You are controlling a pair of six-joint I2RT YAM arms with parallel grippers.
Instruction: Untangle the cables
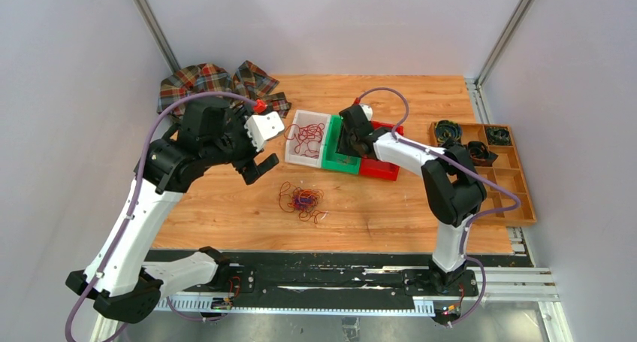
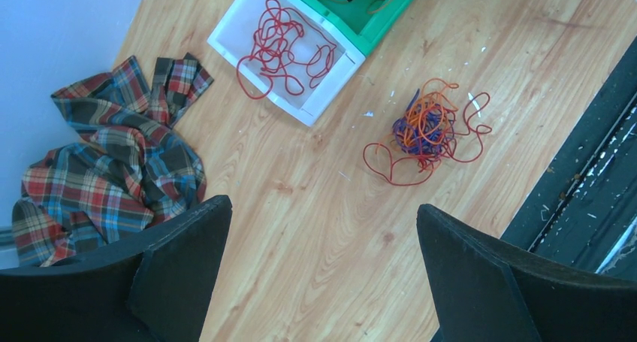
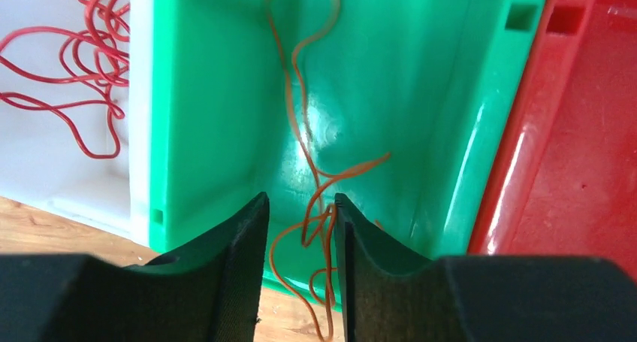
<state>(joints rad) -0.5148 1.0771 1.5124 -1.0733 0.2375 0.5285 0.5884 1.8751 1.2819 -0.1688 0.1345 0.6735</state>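
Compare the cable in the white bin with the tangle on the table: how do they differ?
The bin cable is red only; the tangle mixes red, orange and purple. The bin cable lies in loose open loops; the tangle has a dense knotted core. Both are thin, limp wires.

left arm (image 1: 143, 207) bent high over the worktop's (image 1: 375, 207) left side, left gripper (image 1: 263, 150) pointing right and partly down, jaws spread wide, right arm (image 1: 451, 184) folded toward the far edge, right gripper (image 3: 298, 207) tipped down, jaws narrowly parted
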